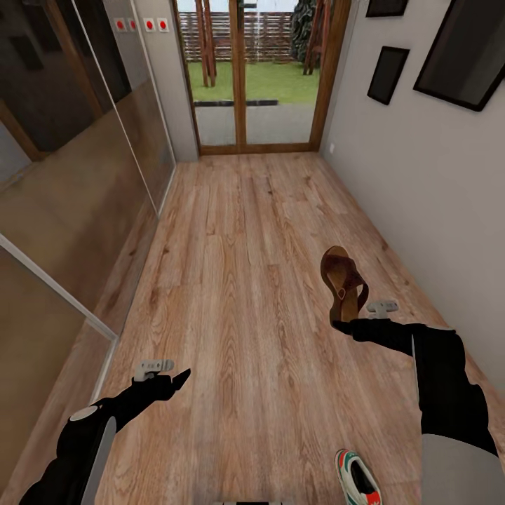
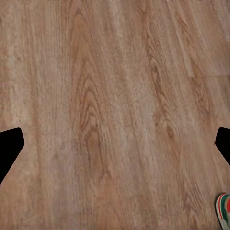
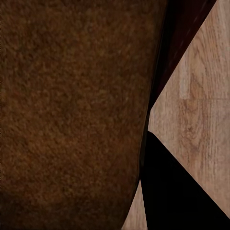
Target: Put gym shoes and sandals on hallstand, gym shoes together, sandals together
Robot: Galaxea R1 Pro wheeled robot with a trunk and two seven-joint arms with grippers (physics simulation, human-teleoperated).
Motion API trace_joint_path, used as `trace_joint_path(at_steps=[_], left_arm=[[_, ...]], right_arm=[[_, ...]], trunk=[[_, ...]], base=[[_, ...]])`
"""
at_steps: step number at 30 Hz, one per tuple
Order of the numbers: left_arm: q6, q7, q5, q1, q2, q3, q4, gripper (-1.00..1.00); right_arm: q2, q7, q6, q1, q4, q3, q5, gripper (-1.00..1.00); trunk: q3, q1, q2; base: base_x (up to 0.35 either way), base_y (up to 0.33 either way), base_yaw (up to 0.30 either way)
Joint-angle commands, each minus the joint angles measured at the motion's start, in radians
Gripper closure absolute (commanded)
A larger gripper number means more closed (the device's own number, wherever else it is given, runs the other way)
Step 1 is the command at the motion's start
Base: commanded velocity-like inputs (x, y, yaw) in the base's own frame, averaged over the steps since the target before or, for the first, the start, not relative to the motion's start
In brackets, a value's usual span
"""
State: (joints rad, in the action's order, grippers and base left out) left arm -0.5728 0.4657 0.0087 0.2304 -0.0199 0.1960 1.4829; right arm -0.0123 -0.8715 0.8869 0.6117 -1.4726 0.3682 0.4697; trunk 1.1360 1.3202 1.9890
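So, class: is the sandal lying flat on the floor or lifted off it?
Lifted. The sandal hangs tilted at the right gripper, footbed facing sideways, above the corridor floor.

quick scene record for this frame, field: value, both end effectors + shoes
setting: corridor floor, wood planks, glass doors at far end
right end effector: shut on sandal, sandal held clear of the floor
left end effector: open, nothing held, fingers apart over bare planks
gym shoe: on floor near the robot, on its right side
right wrist view: brown leather of the sandal close up
hallstand: not locatable here
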Motion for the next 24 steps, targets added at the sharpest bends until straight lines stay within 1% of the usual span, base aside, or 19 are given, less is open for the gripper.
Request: trace_joint_path(at_steps=[1, 10, 24], left_arm=[[0.0, 0.0, 0.001, 0.0, 0.0, 0.0, 0.0, -1.0], [0.0, 0.002, 0.008, -0.004, 0.001, 0.004, 0.004, -1.0], [0.001, 0.002, 0.008, -0.006, 0.002, 0.007, 0.005, -1.0]], right_arm=[[0.0, 0.003, 0.003, 0.0, 0.0, 0.0, -0.003, 1.0], [0.0, 0.004, 0.003, 0.0, 0.0, -0.001, -0.003, 1.0], [0.0, 0.005, 0.001, 0.0, 0.0, -0.002, -0.003, 1.0]], trunk=[[0.0, 0.0, 0.0], [0.0, 0.0, 0.0], [0.0, 0.0, 0.0]], base=[[0.0, 0.0, 0.0], [0.0, 0.0, 0.0], [0.0, 0.0, 0.0]])
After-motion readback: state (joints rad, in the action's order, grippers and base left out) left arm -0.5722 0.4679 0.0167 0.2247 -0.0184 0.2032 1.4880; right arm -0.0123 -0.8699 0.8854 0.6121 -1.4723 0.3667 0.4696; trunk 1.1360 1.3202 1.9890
